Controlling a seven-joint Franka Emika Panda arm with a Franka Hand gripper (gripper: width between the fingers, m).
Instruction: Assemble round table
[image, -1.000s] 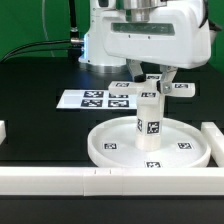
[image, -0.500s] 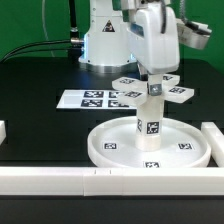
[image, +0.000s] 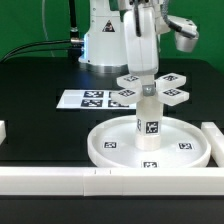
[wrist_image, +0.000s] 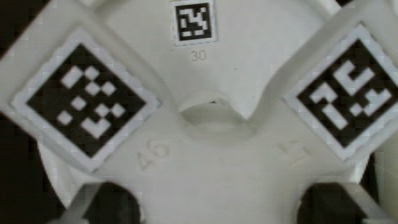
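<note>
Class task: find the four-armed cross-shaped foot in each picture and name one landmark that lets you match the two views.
Exterior view: the cross-shaped foot sits centre-right, on top of the upright leg, under the claw.
Wrist view: the foot fills the frame.
Shared landmark: the square tags on the foot's arms.

On the black counter (image: 40, 120) the round disc (image: 110, 147) lies flat with the leg (image: 149, 122) upright at its centre. The gripper (image: 148, 80) holds the cross-shaped foot (image: 152, 88) atop the leg. At the disc's 11 o'clock lies the marker board (image: 88, 99). A white bar (image: 60, 181) lies at the disc's 6 o'clock.
</note>
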